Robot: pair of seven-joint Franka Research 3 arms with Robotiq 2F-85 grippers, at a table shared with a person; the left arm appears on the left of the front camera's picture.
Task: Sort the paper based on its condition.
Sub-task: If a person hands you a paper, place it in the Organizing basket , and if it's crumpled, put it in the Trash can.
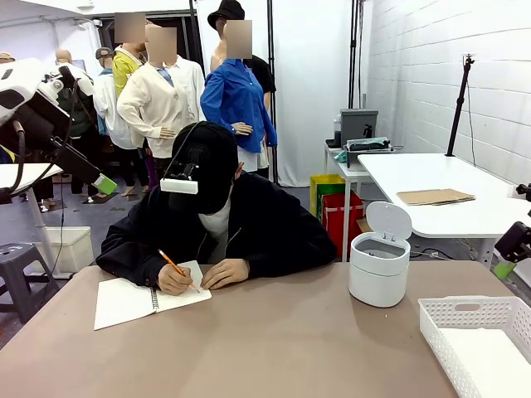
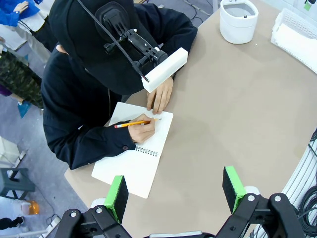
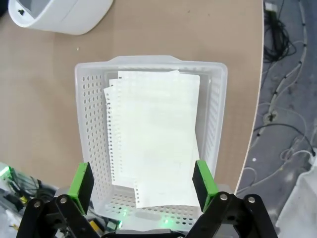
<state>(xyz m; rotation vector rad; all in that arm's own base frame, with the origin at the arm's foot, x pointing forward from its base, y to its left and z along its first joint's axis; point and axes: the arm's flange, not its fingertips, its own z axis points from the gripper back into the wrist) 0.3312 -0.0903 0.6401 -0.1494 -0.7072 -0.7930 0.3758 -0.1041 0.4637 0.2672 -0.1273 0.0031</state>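
Note:
Several sheets of paper [image 3: 153, 134] with ragged hole edges lie stacked flat in a white perforated basket [image 3: 148, 62]. My right gripper [image 3: 143, 181] hangs open straight above them, holding nothing. From the front, the basket [image 1: 465, 311] stands at the table's near right corner with paper [image 1: 498, 365] inside, and the right gripper [image 1: 504, 265] is at the right edge. My left gripper [image 2: 175, 191] is open and empty, high over the table's left side, raised at the far left [image 1: 101, 182]. Below it a person writes with a pencil in a spiral notebook [image 2: 136, 163].
A white lidded bin [image 1: 379, 265] stands with its lid up, right of the person; it also shows from above [image 2: 238, 22]. The person's hands [image 1: 224, 274] rest on the notebook [image 1: 124, 300]. Bare brown tabletop [image 1: 282, 348] spreads between notebook and basket.

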